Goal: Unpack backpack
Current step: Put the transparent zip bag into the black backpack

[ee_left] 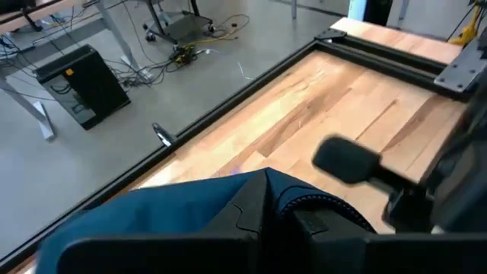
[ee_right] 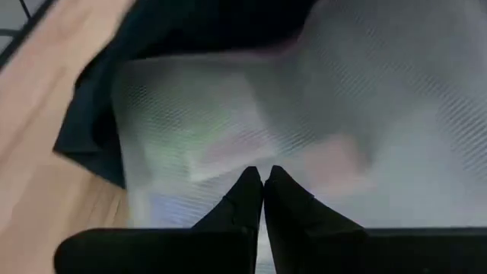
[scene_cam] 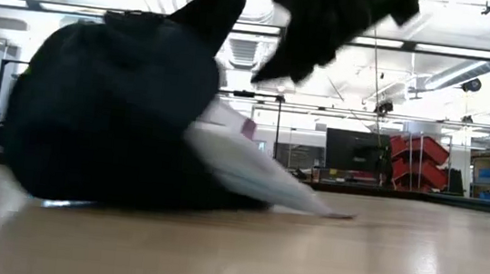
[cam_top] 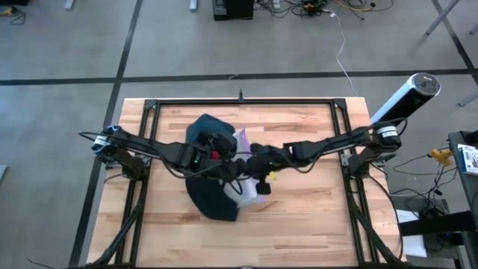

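Midway Through: Two Grippers Working a Backpack

Centre-table, the navy backpack (cam_top: 213,198) is lying slumped. The left gripper (cam_top: 216,155) is pinching its fabric shut-fingered, while the right gripper (ee_right: 262,183) is shut and empty above the clear mesh pouch (ee_right: 327,129) sticking out.

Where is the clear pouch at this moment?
In the high view, the clear pouch sticks out of the backpack on its right side, near the table's centre, directly under the right tool.
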Motion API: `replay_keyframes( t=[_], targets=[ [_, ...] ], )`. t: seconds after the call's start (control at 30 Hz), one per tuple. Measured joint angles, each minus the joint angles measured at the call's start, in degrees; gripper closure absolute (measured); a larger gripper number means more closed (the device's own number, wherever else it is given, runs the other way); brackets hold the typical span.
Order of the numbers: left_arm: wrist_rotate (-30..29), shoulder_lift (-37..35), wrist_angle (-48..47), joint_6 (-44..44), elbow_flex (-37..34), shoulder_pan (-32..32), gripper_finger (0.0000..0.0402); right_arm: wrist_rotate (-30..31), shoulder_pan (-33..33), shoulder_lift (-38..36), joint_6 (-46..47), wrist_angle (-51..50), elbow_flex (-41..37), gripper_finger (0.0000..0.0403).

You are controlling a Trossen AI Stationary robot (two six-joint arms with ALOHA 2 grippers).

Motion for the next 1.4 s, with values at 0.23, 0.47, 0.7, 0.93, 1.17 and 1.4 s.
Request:
replay_keyframes(
  t=[0.23, 0.47, 0.7, 0.93, 1.17, 1.4],
  targets=[
    [1.64, -1.41, -10.32, -3.51, 0.02, -0.45, 0.0396, 7.7, -0.31, -10.96, -4.62, -13.98, 1.2, 0.0403],
    [2.8, -2.66, -11.26, -3.18, 0.02, -0.58, 0.0396, 12.65, -0.31, -26.99, -2.39, -13.74, -8.54, 0.0403],
    [4.02, -2.55, -10.39, -3.02, 0.02, -0.54, 0.0396, 21.41, -0.65, -33.58, 8.37, -5.48, -25.8, 0.0403],
    [4.2, -2.5, -8.84, -2.97, 0.02, -0.54, 0.0396, 19.56, -8.03, -22.84, 12.68, 17.9, -36.24, 0.0403],
    [4.6, -2.44, -8.3, -2.97, 0.02, -0.51, 0.0396, 2.82, -11.39, -2.35, 12.24, 40.47, -32.62, 0.0403],
    [7.23, -2.4, -8.3, -3.36, -0.05, -0.51, 0.0396, -5.53, -7.34, 15.98, 8.85, 43.15, -14.63, 0.0403]
  ],
)
